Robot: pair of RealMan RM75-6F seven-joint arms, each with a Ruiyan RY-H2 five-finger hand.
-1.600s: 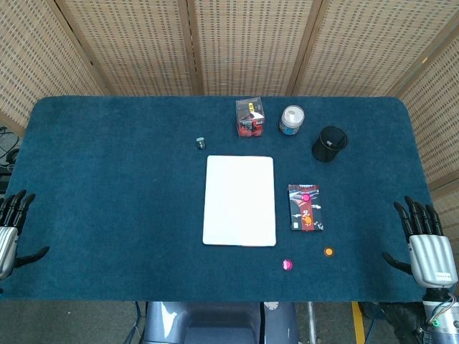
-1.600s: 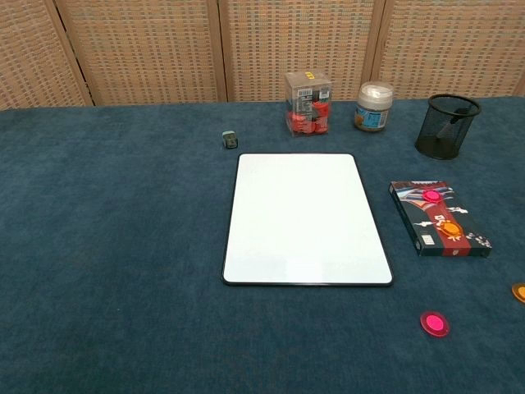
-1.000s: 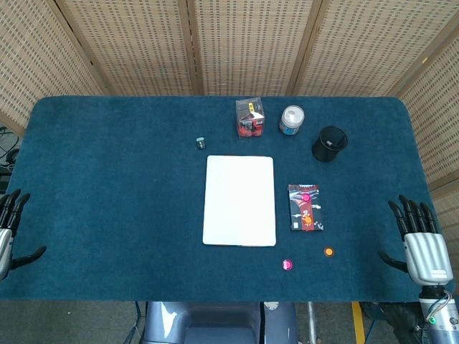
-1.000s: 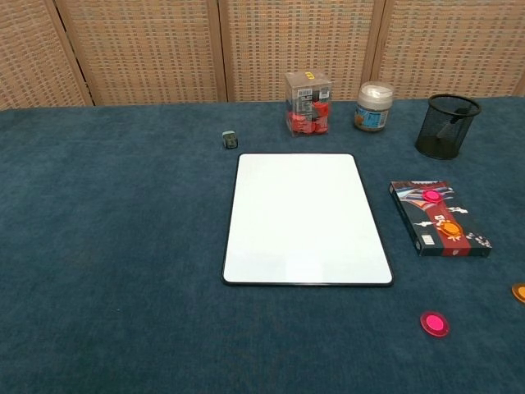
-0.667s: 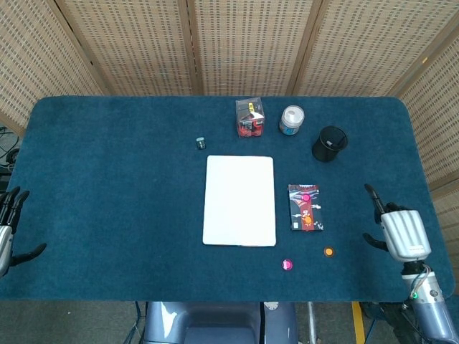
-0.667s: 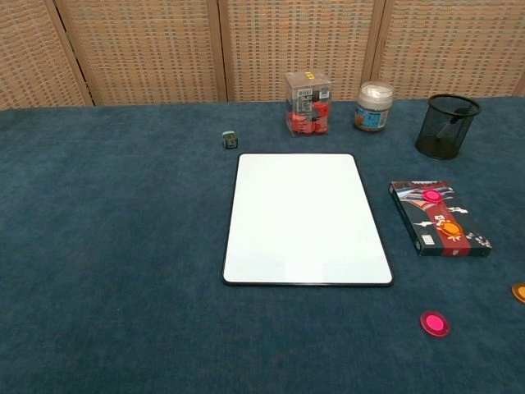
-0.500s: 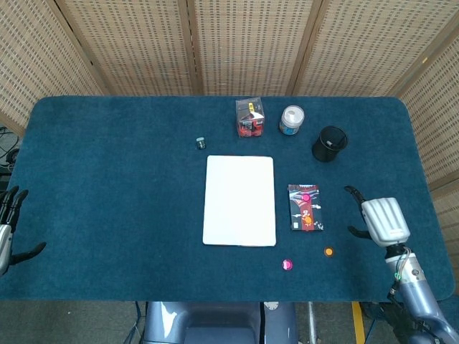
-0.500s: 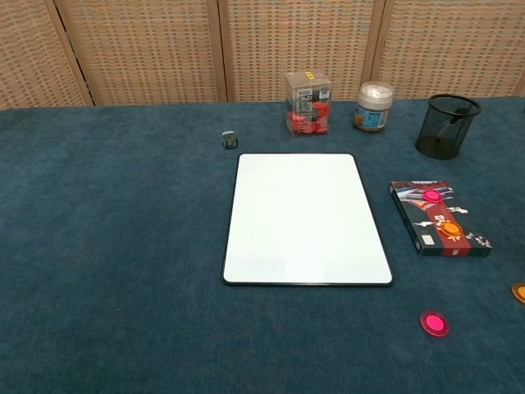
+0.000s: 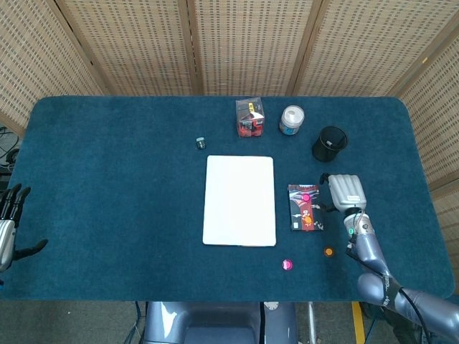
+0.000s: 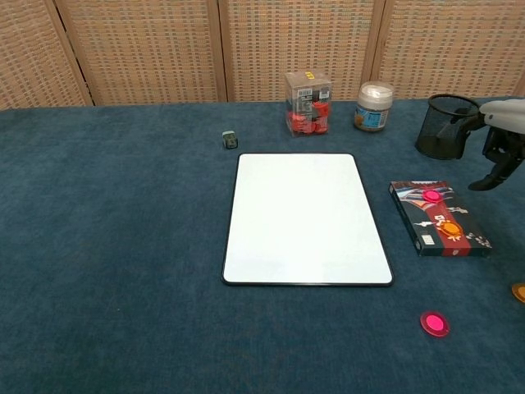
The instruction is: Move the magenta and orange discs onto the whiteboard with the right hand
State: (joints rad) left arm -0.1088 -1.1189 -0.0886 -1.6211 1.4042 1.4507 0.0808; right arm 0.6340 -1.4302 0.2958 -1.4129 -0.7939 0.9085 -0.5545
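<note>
The whiteboard (image 9: 239, 201) (image 10: 305, 217) lies flat in the middle of the blue table. A magenta disc (image 9: 287, 264) (image 10: 434, 322) sits on the cloth near the front edge, right of the board. Further right lies an orange disc (image 9: 328, 251) (image 10: 519, 291). My right hand (image 9: 346, 191) (image 10: 502, 139) hovers just right of a dark printed box (image 9: 305, 208) (image 10: 440, 218), back up, fingers hanging down, holding nothing. It is behind both loose discs and apart from them. My left hand (image 9: 7, 229) rests open at the table's left edge.
The dark box carries a magenta disc (image 9: 305, 196) and an orange one (image 10: 450, 229) on its lid. At the back stand a clear box of red pieces (image 9: 250, 117), a white jar (image 9: 291, 120) and a black mesh cup (image 9: 329, 143). A small dark object (image 9: 201, 143) lies back left of the board.
My right hand has swung from the table's right edge inward and back, ending beside the dark box. The discs, the board and the left hand have stayed put.
</note>
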